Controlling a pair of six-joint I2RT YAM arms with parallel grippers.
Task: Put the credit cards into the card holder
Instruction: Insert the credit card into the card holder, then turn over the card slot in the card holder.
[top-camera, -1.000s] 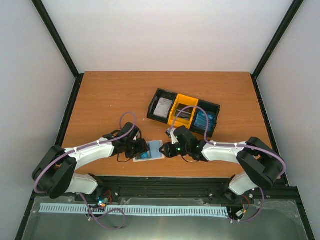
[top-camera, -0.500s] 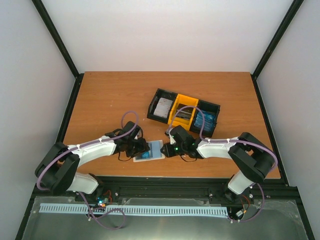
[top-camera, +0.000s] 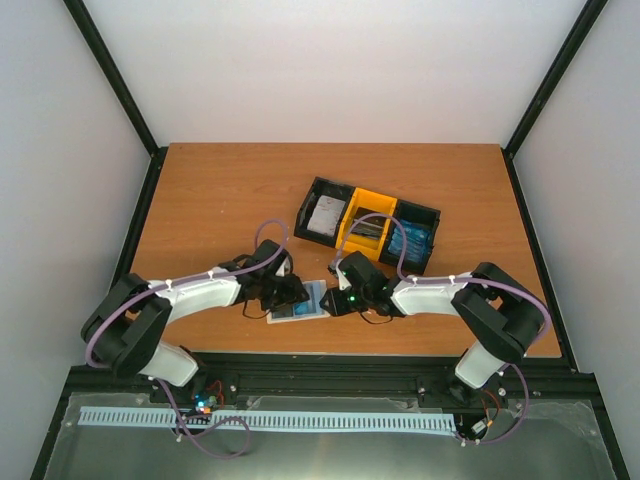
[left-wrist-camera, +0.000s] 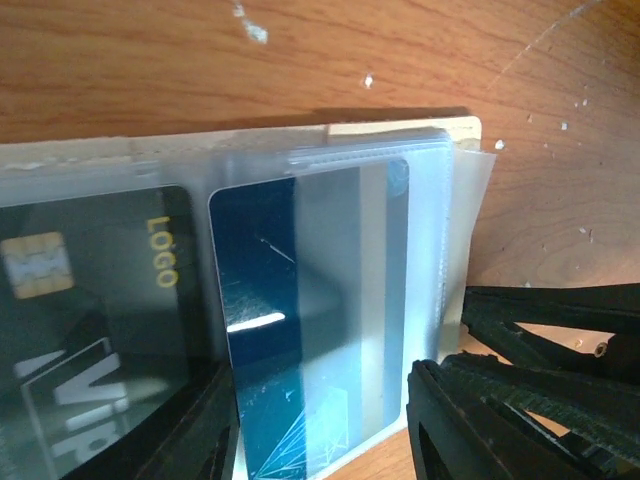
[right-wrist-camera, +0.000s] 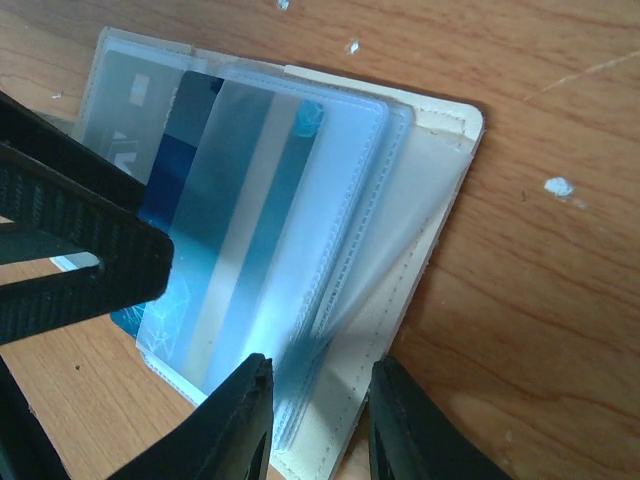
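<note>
Along the near edge of the wooden table (top-camera: 210, 190), both arms are reaching inward to the open card holder (top-camera: 300, 312), which is lying flat with a blue card (left-wrist-camera: 255, 330) and a dark card (left-wrist-camera: 100, 300) in its clear sleeves. The left gripper (left-wrist-camera: 320, 385) and right gripper (right-wrist-camera: 318, 368) are straddling it from the left and right, jaws apart (whether either is pinching, I cannot tell). Farther back, a black-and-yellow tray (top-camera: 420, 210) is sitting right of centre, and white walls (top-camera: 330, 70) are enclosing the table.

The wooden table (top-camera: 220, 200) bears the card holder (top-camera: 303, 305) and tray (top-camera: 378, 196).
</note>
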